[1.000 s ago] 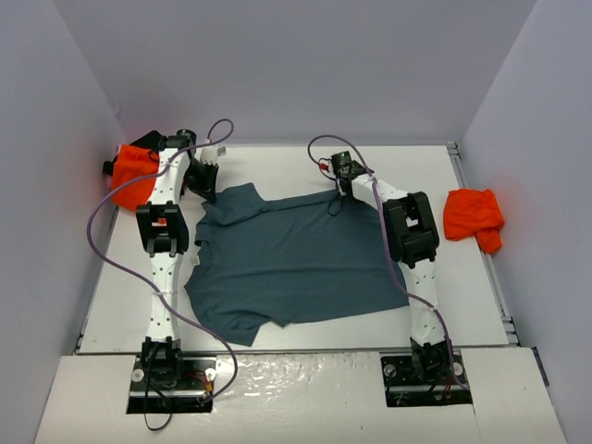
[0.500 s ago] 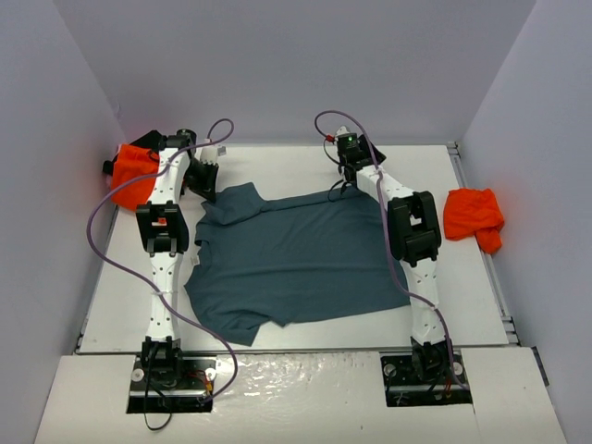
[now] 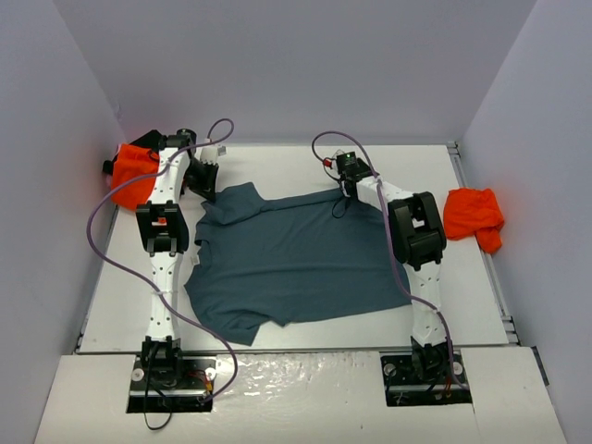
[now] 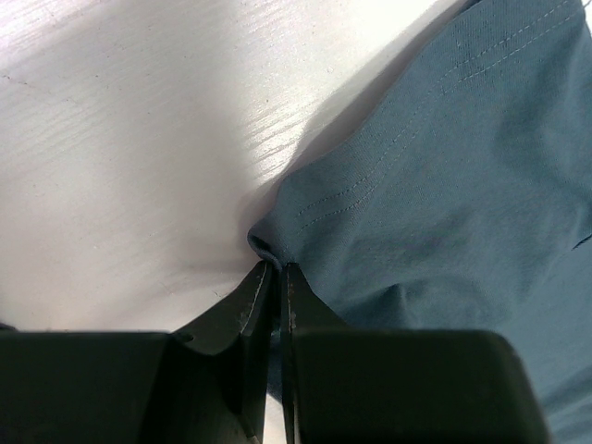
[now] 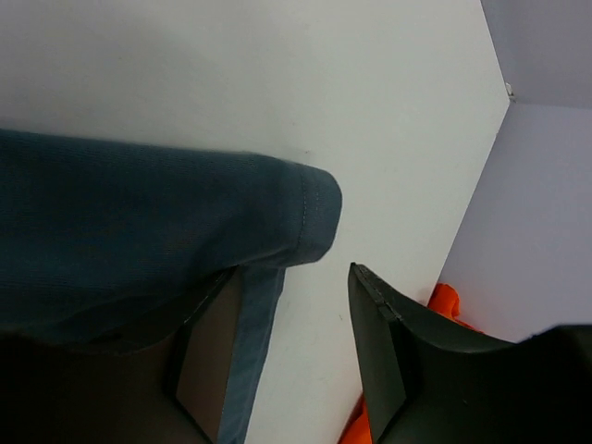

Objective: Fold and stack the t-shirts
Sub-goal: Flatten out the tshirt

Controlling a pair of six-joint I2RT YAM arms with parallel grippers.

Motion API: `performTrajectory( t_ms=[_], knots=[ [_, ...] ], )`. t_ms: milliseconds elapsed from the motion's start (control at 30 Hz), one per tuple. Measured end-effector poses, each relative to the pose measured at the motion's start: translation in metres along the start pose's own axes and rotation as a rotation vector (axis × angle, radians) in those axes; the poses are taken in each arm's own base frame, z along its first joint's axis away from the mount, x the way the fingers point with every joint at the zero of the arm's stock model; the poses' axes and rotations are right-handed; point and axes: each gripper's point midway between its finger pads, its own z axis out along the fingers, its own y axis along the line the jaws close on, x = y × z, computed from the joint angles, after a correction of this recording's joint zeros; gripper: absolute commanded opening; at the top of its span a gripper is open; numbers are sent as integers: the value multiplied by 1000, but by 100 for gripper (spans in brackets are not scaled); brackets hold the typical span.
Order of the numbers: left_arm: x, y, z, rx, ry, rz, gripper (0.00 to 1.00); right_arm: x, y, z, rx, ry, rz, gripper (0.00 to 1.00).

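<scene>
From above, the slate-blue t-shirt (image 3: 296,259) lies spread almost flat in the middle of the bench (image 3: 277,162), collar toward the left arm. Each arm reaches to one far corner of it, probably to stretch that edge before a fold. The left tool (image 3: 205,180) sits at the far sleeve and the right tool (image 3: 339,205) at the far hem corner. The left orange t-shirt (image 3: 132,176) is bunched in the far left corner, and the right orange t-shirt (image 3: 473,217) is crumpled off the bench's right edge, both waiting their turn.

The left wrist view shows the left tool (image 4: 273,273) closed tight, pinching the stitched sleeve hem of the slate-blue t-shirt (image 4: 444,185) just above the bench (image 4: 120,139).

In the right wrist view the right tool (image 5: 291,342) stands partly spread. The hem corner of the slate-blue t-shirt (image 5: 139,231) drapes over one finger and is not clamped.

Since a second ago the right wrist has swung toward the far edge and come back to the hem. The left arm and the shirt have not moved.
</scene>
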Motion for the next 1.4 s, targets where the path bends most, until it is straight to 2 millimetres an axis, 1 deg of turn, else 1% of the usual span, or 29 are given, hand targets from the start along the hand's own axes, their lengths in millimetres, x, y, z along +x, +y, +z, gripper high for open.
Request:
performTrajectory(
  t_ms=[167, 233, 367, 533, 667, 733, 800, 867, 933, 1033, 1100, 1133, 1200, 1233, 1333, 1400],
  knots=[
    [1, 0, 0, -7, 6, 4, 0, 0, 8, 2, -60, -11, 35, 46],
    [2, 0, 0, -11, 10, 4, 0, -2, 8, 2, -110, -20, 84, 45],
    [2, 0, -1, -14, 11, 4, 0, -14, -12, 4, -145, -63, 189, 42],
    [2, 0, -1, -17, 14, 5, 0, -9, -29, -3, -175, -88, 212, 43],
    [3, 1, -1, -18, 14, 4, 0, -13, -40, -17, -176, -126, 150, 45],
    [3, 1, -1, -19, 15, 4, 0, -13, -43, -24, -177, -157, 78, 45],
    [3, 1, -1, -22, 17, 5, 0, 0, -37, -34, -206, -161, -22, 46],
    [3, 2, -2, -27, 19, 6, 0, 12, -29, -39, -236, -162, -123, 48],
    [4, 3, -2, -31, 21, 9, 0, 21, -21, -39, -255, -165, -212, 50],
    [5, 4, -2, -36, 24, 15, 0, 37, -4, -33, -282, -156, -333, 49],
    [5, 4, -3, -38, 27, 18, 0, 46, 5, -30, -296, -147, -385, 48],
    [6, 4, -3, -39, 28, 19, 0, 48, 6, -29, -296, -148, -400, 48],
    [6, 4, -3, -41, 31, 20, 0, 47, 8, -25, -292, -152, -422, 45],
    [6, 5, -3, -42, 31, 21, 0, 44, 6, -22, -283, -158, -423, 43],
    [8, 5, -4, -47, 36, 23, 0, 28, -1, -14, -244, -183, -389, 41],
    [10, 6, -5, -53, 44, 23, 0, 19, -7, -11, -220, -197, -349, 42]
  ],
)
